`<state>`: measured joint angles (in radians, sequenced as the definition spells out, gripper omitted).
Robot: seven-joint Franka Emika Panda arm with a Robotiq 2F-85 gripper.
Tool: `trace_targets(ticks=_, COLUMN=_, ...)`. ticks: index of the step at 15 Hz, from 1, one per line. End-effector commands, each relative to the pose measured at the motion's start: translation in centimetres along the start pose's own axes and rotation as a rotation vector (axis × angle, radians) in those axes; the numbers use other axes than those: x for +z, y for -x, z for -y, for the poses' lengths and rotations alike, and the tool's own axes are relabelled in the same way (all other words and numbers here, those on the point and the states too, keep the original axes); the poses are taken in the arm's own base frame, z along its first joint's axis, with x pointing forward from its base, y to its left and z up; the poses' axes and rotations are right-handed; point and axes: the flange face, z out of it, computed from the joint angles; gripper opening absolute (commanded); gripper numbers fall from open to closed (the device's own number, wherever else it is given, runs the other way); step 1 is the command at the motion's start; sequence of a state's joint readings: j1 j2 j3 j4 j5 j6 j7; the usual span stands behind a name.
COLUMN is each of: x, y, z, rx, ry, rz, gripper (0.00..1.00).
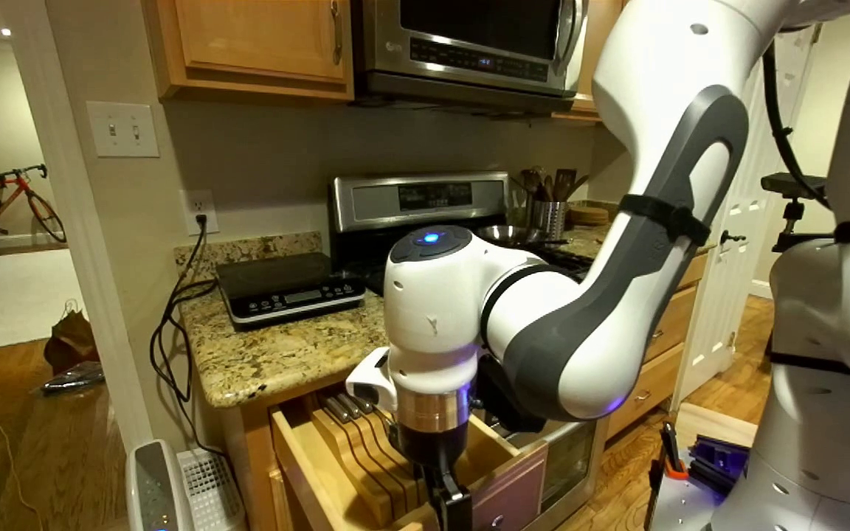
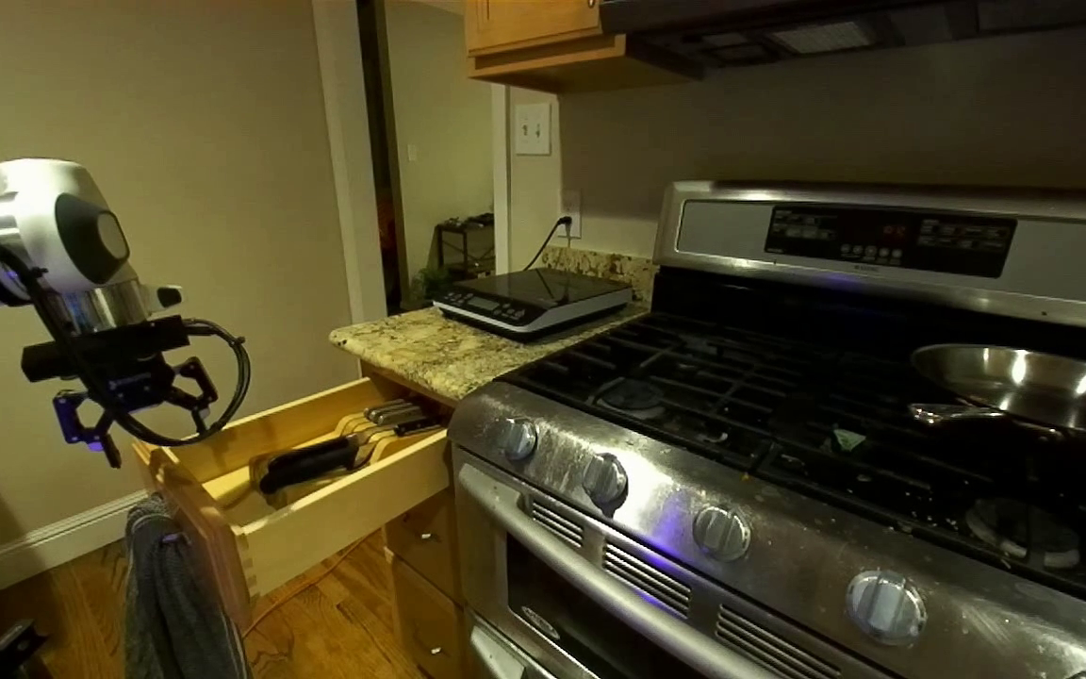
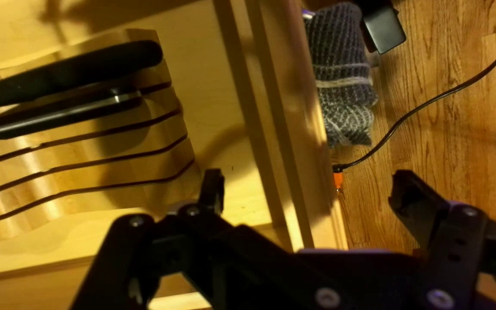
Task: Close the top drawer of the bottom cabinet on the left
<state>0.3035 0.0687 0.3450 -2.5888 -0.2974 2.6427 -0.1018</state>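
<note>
One drawer [image 2: 354, 514], topmost in the cabinet [image 2: 430, 561], left of the stove [image 2: 661, 509]: pulled well out from beneath the tabletop [image 2: 430, 351], not yet closed. One pair of jaws, spread wide, gripping nothing; in the wrist view one stands over the drawer's inside, the other over the floor [image 3: 467, 150], with the front [image 3: 306, 129] between. Whether they touch it we cannot tell. We judge them set astride it to steer a push inward. One block [image 3: 75, 177], laid flat inside, presumably to keep the knives [image 1: 349, 405] in order. One black handle [image 3: 71, 75], lying across the block; should it stand proud of the rim, it could catch under the tabletop. One towel [image 2: 175, 604], hung on the front, which may foul a low push. One cooktop [image 2: 543, 297], on the tabletop; one pan [image 2: 1061, 382], on the stove: neither in the way, we reckon.
</note>
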Motion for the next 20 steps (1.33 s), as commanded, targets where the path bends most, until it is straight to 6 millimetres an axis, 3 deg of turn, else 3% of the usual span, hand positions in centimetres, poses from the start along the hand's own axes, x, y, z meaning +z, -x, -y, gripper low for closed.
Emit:
trace_targets(ticks=1, x=0.9, y=-1.0, z=0.1, rx=-0.045, ry=0.003, rz=-0.038, gripper=1.00)
trace_targets(ticks=6, x=1.5, y=-1.4, z=-1.3, rx=-0.090, ry=0.041, rz=-0.063, gripper=1.00)
trace_targets(ticks=12, x=2.1, y=-1.3, z=-4.4, rx=-0.146, ry=0.101, rz=-0.069, gripper=1.00)
trace_targets(ticks=16, x=3.0, y=-1.9, z=-7.4, rx=-0.168, ry=0.137, rz=-0.086, gripper=1.00)
trace_targets(ticks=20, x=5.6, y=-2.8, z=-12.0, rx=-0.162, ry=0.172, rz=-0.066, gripper=1.00)
